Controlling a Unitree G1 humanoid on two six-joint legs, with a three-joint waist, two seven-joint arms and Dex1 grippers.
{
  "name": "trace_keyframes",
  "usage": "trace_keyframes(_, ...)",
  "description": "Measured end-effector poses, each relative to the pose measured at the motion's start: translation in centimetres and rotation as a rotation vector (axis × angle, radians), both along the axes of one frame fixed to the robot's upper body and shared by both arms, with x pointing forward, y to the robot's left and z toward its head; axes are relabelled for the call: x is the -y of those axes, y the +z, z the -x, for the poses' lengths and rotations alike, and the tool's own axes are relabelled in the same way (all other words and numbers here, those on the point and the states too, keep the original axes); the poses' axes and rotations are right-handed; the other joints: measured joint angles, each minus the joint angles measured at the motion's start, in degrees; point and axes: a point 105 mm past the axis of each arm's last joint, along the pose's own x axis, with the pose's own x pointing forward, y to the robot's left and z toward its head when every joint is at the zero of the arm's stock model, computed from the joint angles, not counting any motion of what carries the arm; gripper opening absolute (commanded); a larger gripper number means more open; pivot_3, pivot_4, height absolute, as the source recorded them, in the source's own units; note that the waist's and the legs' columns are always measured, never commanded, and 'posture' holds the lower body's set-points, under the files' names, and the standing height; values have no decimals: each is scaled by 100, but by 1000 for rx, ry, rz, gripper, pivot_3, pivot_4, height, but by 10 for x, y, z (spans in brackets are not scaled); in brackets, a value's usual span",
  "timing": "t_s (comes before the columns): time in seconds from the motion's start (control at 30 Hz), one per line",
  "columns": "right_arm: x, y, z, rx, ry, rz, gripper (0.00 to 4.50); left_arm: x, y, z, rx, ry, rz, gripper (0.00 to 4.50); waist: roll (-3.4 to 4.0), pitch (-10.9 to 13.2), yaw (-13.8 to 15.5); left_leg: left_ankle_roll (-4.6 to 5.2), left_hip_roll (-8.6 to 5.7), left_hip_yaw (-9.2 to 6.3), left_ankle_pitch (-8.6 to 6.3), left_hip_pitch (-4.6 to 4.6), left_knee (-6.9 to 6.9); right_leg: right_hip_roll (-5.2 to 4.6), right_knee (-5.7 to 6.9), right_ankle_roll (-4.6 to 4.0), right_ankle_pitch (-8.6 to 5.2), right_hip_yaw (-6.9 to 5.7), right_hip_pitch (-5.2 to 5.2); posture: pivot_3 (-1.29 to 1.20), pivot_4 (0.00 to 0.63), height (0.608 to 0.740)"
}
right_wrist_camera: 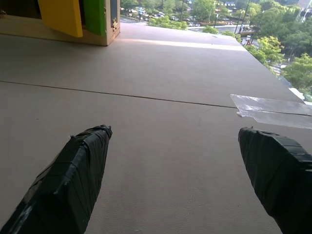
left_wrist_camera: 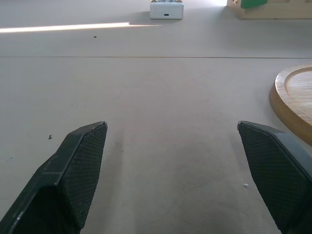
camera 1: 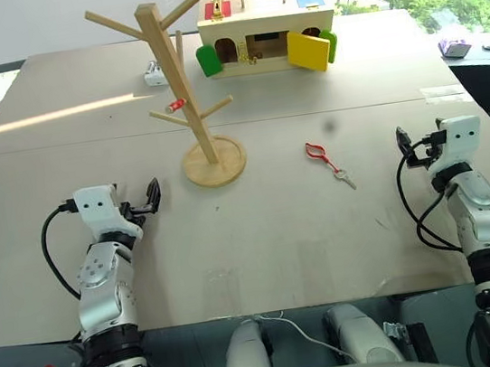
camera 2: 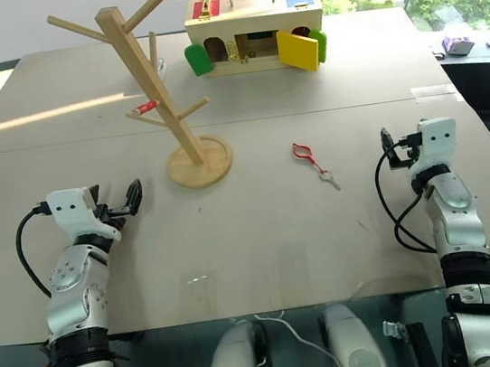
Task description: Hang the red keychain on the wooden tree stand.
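The red keychain (camera 1: 317, 152), a thin red loop with a small silver key, lies flat on the table, right of the wooden tree stand (camera 1: 178, 83). The stand is upright on its round base (camera 1: 214, 160), mid-table. My left gripper (camera 1: 151, 197) hovers low over the table, left of the base and apart from it; its fingers (left_wrist_camera: 80, 165) are open and empty, with the base's rim (left_wrist_camera: 295, 102) just beyond them. My right gripper (camera 1: 403, 145) is right of the keychain, about a hand's width away, open with nothing between its fingers (right_wrist_camera: 78, 175).
A pale wooden box (camera 1: 265, 30) with coloured doors, its yellow door (right_wrist_camera: 61, 17) swung open, stands at the back. A small white object (camera 1: 155, 73) sits behind the stand. A tiny red-and-white piece (camera 1: 176, 106) hangs on a low peg. Clear tape (right_wrist_camera: 270, 105) lies on the table.
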Motion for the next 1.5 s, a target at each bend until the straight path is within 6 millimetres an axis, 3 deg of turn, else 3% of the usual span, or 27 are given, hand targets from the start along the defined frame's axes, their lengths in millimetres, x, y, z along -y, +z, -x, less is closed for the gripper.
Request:
trace_keyframes(0.13,-1,0,0,-18,36,-3,4500,20,12,10,41,-118,12,4440,0,0,-1,0,0,0,0,-1,0,-1,0,0,0,0,0,0,150,735)
trace_keyframes(0.23,-3,2,0,-36,91,-16,4500,47,21,20,80,-256,2,4440,0,0,0,-1,0,0,1,-1,0,-1,0,0,0,0,1,0,150,735)
trace_keyframes(0.27,-9,4,1,-55,162,-19,4500,74,21,33,81,-400,-17,4440,2,-1,-4,2,0,2,-1,1,0,-2,-2,0,0,1,3,0,150,735)
trace_keyframes(0.3,-10,4,1,-57,170,-18,4500,80,21,35,79,-431,-18,4440,2,-1,-5,2,0,1,-1,1,0,-2,-2,0,0,1,4,0,150,735)
trace_keyframes(0.47,-43,12,2,-168,370,-7,4500,141,2,77,38,-806,16,4440,5,-1,-53,7,1,-8,-4,1,1,2,-1,-1,-1,-3,3,0,150,735)
trace_keyframes(0.53,-58,19,3,-202,413,-10,4500,151,3,85,61,-872,9,4440,5,-1,-46,7,1,-14,-4,0,1,3,1,-2,-1,-7,3,0,150,735)
trace_keyframes(0.63,-88,30,9,-243,465,-23,4500,159,11,91,133,-922,-20,4440,5,-2,-40,8,0,-20,-5,0,2,2,0,-2,-2,-11,4,0,150,735)
trace_keyframes(0.77,-115,25,14,-311,461,-98,4500,162,12,97,164,-963,-45,4440,4,-2,-38,9,0,-24,-5,-11,2,1,-5,-2,-2,-15,1,0,150,735)
trace_keyframes(0.9,-130,23,17,-334,447,-132,4500,162,12,97,168,-965,-47,4440,4,-2,-42,9,0,-27,-5,-12,3,1,-5,-3,-2,-18,1,0,150,735)
trace_keyframes(1.17,-143,-2,16,-361,383,-69,4500,162,11,97,167,-968,-55,4440,4,-3,-46,9,0,-32,-5,-14,4,1,-5,-3,-3,-23,0,0,150,735)
trace_keyframes(1.5,-149,-12,6,-332,357,-16,4500,161,7,99,151,-963,-48,4440,4,-3,-51,9,0,-33,-5,-14,4,2,-5,-3,-3,-24,0,0,150,735)
